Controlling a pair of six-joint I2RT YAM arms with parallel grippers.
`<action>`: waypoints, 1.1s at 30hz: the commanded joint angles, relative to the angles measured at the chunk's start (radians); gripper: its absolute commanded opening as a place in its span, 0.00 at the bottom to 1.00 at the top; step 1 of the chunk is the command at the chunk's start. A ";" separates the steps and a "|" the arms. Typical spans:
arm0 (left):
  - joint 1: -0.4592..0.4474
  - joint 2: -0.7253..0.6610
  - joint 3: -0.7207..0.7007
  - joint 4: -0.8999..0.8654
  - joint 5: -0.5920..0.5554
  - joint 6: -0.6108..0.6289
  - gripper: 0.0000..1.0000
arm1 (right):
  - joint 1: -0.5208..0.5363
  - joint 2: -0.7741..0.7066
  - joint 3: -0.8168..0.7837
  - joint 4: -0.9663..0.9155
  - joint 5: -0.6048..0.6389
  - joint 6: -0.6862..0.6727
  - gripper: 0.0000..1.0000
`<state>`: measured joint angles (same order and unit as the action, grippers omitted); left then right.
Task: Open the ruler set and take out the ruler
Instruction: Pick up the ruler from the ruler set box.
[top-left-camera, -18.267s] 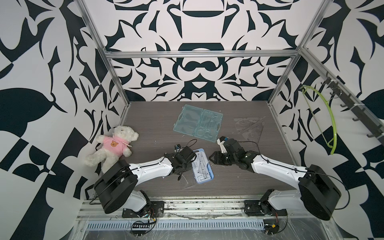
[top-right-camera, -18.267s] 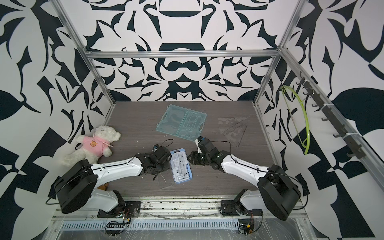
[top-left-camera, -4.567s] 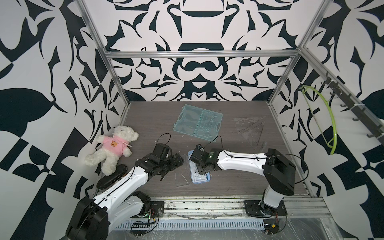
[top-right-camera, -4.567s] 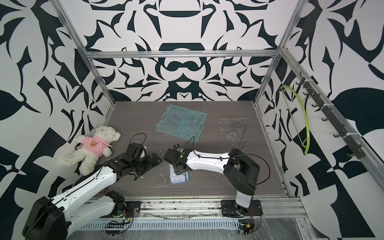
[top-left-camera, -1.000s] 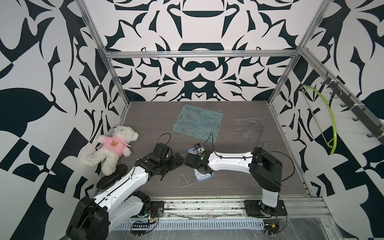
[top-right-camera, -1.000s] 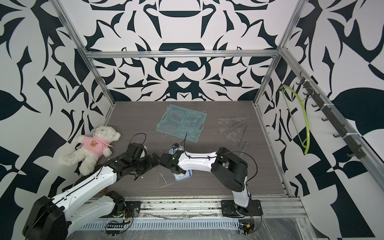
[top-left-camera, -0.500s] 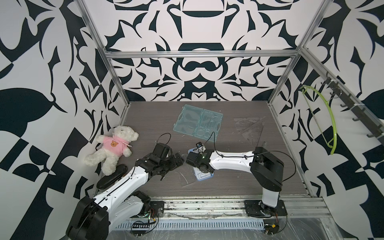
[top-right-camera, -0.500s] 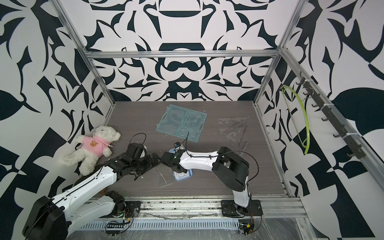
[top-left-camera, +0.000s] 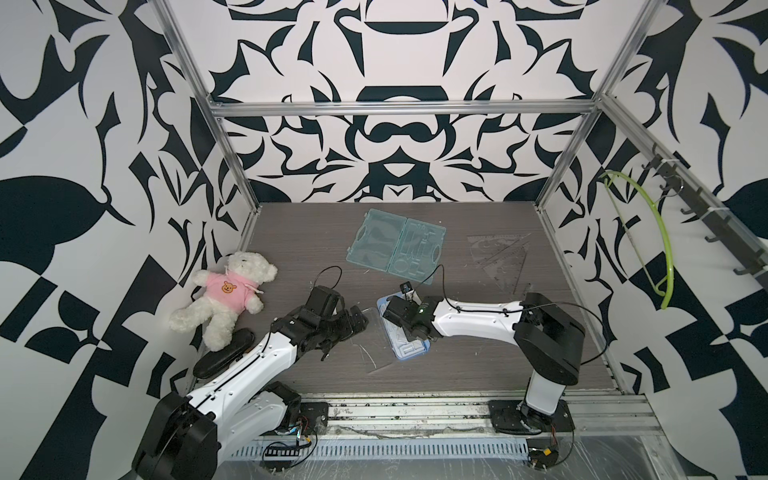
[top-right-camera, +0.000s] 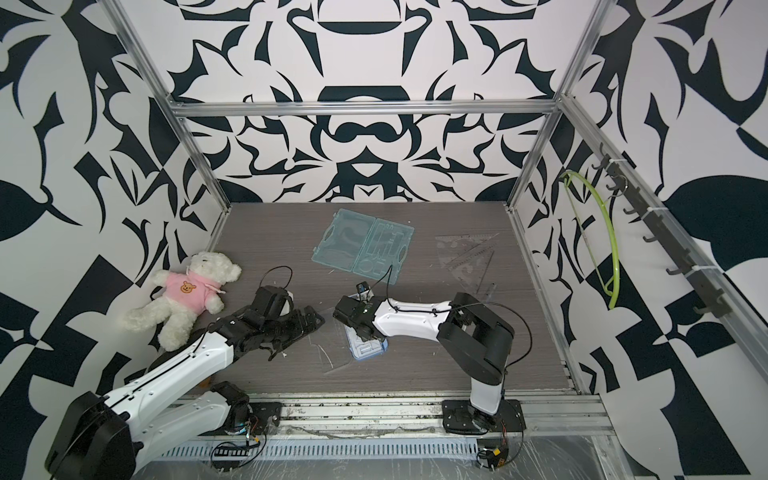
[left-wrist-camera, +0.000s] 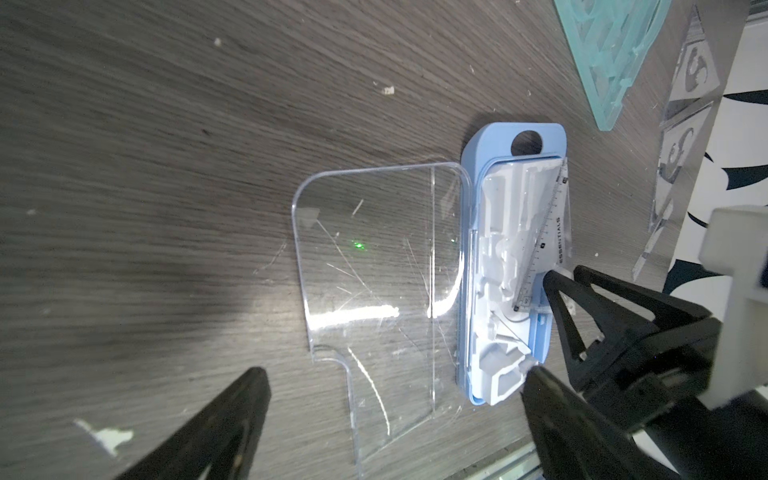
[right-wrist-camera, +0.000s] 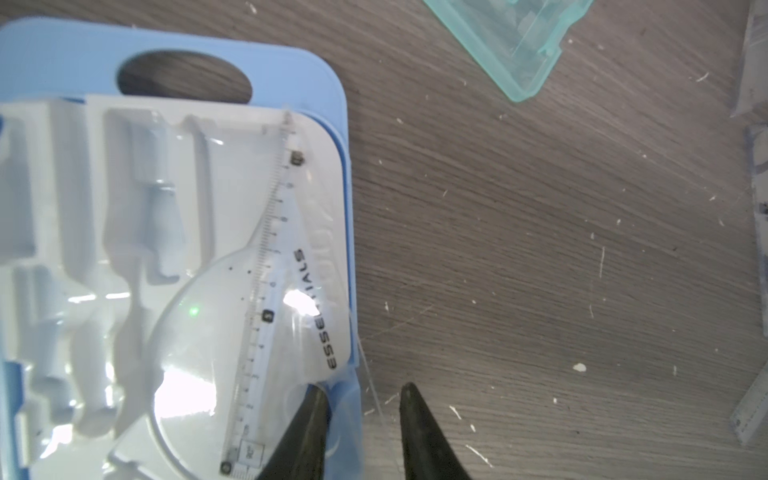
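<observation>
Looking down on a dark wood-grain table (top-left-camera: 465, 374) and finding the ruler case (left-wrist-camera: 490, 141) flat near its front middle, between both arms. Rounded blue plastic shell with 1 hanging hole, holding a glossy white moulded insert (right-wrist-camera: 83, 208). Scratched clear lid (left-wrist-camera: 374, 257) already swung out flat on the wood beside it. Thin clear ruler (right-wrist-camera: 276, 266) with black markings, lying slantwise across the insert and over a clear rounded protractor (right-wrist-camera: 195, 332), still inside the case. Right gripper (right-wrist-camera: 361, 388): 2 black tapered fingers parted a little, 1 tip over the case by the ruler's end, 1 outside over bare wood, clamping nothing. Left gripper (left-wrist-camera: 395, 374) spread wide over the lid, empty. Farther back, an open teal case (top-left-camera: 395, 245) and clear set squares (top-left-camera: 503, 257). At the left edge, a fluffy white teddy bear (top-left-camera: 226, 291) in pink.
</observation>
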<state>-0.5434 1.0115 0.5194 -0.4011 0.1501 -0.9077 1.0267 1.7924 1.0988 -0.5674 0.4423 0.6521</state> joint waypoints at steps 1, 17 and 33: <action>-0.001 0.005 0.016 -0.007 0.002 0.016 0.99 | -0.011 -0.025 -0.028 0.028 -0.042 0.000 0.28; -0.003 0.008 0.020 -0.008 0.002 0.018 0.99 | -0.020 -0.053 -0.039 0.036 -0.034 -0.001 0.12; -0.002 0.022 0.022 0.000 0.002 0.022 0.99 | -0.025 -0.120 -0.013 0.010 -0.013 -0.007 0.12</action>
<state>-0.5434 1.0256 0.5198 -0.4011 0.1501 -0.9020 1.0073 1.7111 1.0710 -0.5308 0.4061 0.6468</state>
